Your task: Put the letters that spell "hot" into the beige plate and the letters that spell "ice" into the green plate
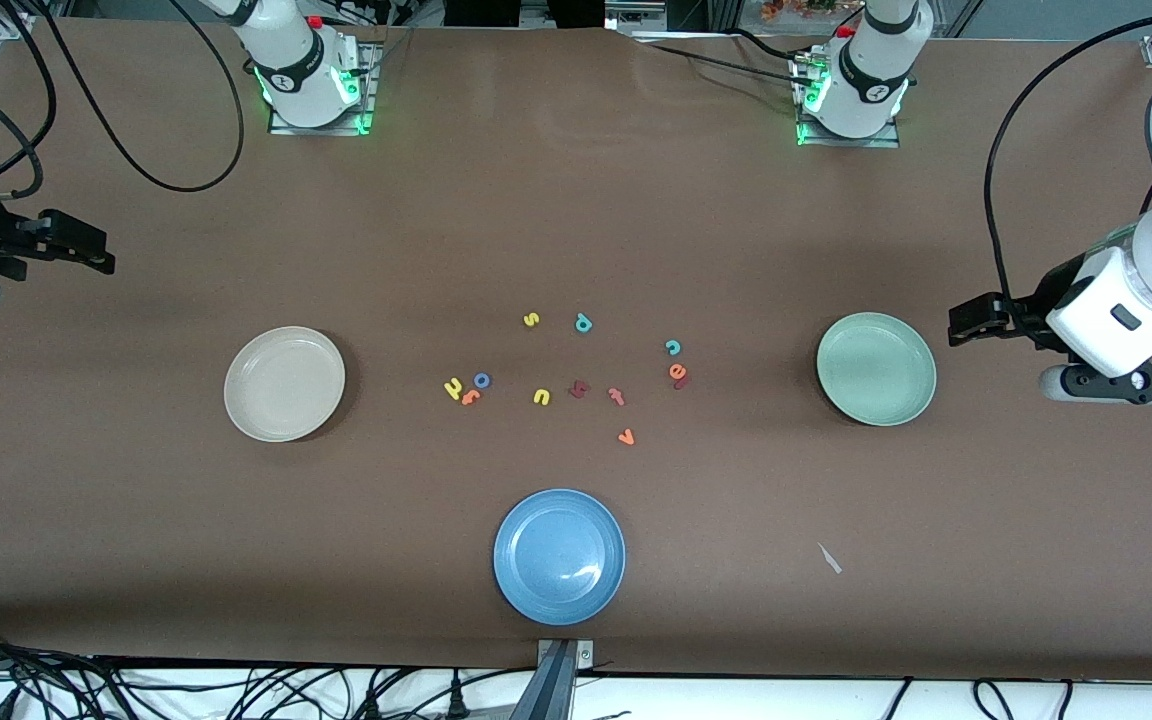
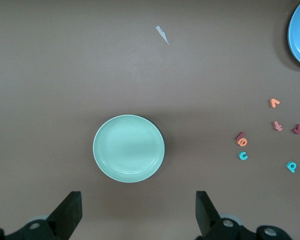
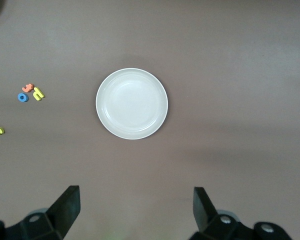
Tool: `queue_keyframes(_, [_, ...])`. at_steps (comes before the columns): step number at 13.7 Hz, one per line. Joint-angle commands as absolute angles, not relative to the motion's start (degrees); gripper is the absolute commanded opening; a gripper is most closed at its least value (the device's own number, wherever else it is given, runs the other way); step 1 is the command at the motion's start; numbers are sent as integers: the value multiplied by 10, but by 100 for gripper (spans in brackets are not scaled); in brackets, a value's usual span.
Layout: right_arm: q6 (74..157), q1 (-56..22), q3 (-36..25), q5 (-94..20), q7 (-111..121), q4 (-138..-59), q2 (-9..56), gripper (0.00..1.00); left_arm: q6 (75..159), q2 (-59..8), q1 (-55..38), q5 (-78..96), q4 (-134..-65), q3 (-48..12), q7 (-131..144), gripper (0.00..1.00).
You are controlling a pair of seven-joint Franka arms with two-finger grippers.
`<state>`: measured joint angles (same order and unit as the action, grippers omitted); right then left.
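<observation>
You see three plates on the worktop: the beige plate toward the right arm's end, the green plate toward the left arm's end, and one blue plate nearest the front camera. All three are empty. Between beige and green lie twelve foam letters; yellow h, blue o and orange t cluster together, teal c sits beside orange e. Left gripper and right gripper hover with fingers spread, holding nothing.
</observation>
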<state>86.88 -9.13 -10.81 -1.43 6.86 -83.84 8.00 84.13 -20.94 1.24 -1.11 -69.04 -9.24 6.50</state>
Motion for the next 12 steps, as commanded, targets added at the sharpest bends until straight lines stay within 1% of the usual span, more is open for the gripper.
queue_keyframes(1, [862, -92, -107, -13, 63, -833, 78, 100, 838, -210, 6, -23, -697, -98, 64, 100])
queue_keyframes(8, [862, -92, -107, -14, 63, -833, 78, 100, 838, -221, -50, -4, -713, -98, 177, 100])
queue_keyframes(12, [862, -92, -107, -14, 63, -833, 78, 100, 847, -257, -101, 61, -715, -98, 298, 100])
